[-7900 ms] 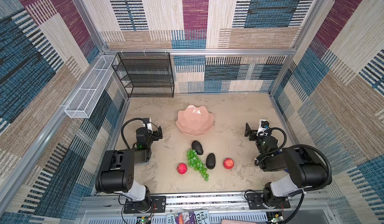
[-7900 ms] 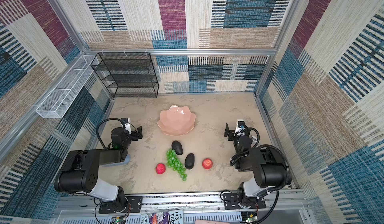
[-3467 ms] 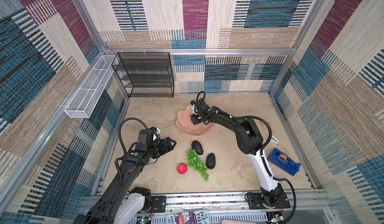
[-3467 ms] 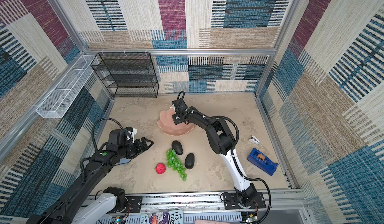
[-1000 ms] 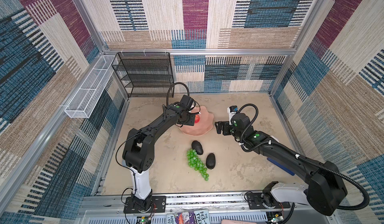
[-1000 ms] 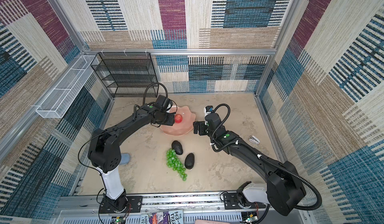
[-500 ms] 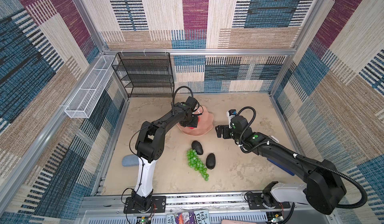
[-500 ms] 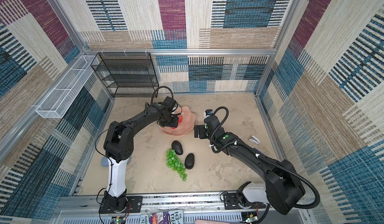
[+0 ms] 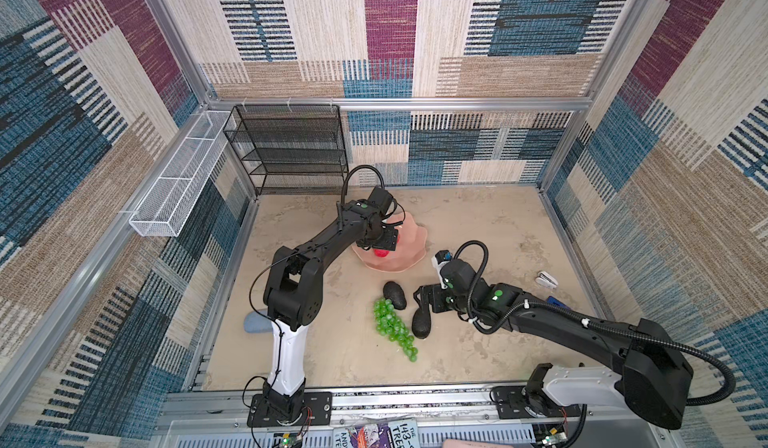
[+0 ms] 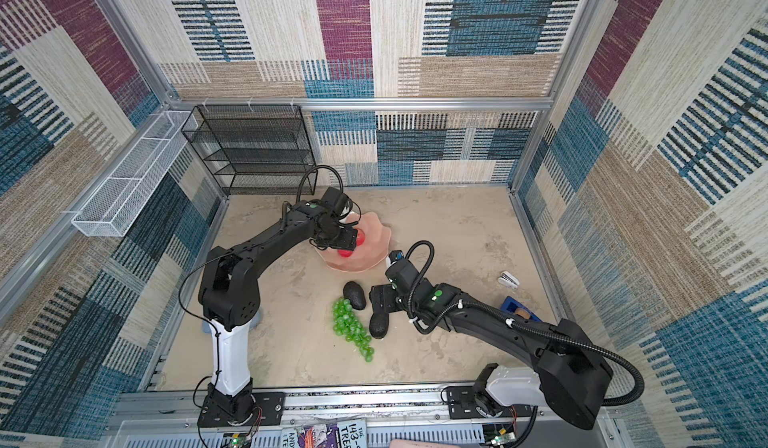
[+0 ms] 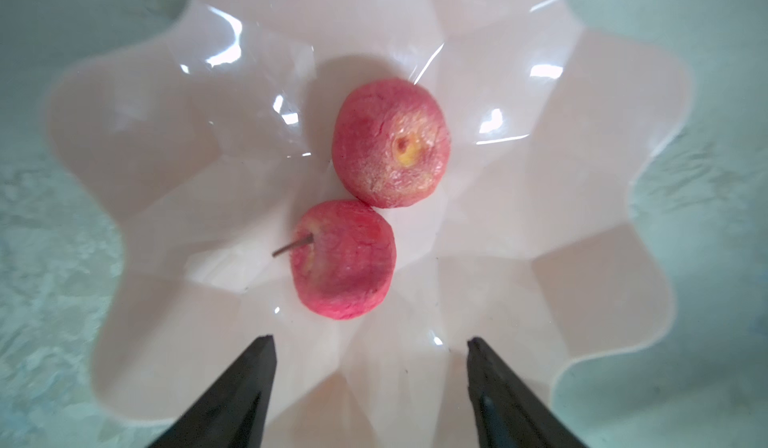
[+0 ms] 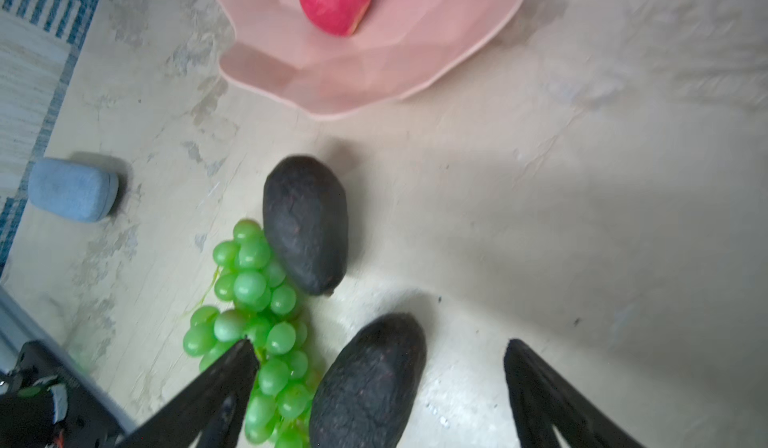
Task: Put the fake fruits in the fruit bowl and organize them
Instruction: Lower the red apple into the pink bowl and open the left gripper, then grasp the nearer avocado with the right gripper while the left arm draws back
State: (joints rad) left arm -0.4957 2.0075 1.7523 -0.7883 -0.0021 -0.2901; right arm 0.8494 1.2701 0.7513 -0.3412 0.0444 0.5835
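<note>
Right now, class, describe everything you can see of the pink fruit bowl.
The fruit bowl is wide, shallow and pale pink. It looks like glossy plastic, with faceted walls and a wavy, petal-like rim. In both top views it sits upright on the beige tabletop, toward the back. A stemmed red apple and a second red apple lie inside it at the centre, touching each other. The left pincer hangs open over it, holding nothing.

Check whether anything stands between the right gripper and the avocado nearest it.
Nothing covers the avocado; it lies between the open jaws of the right gripper. But the green grapes lie right beside it, and one fingertip is over the bunch.
</note>
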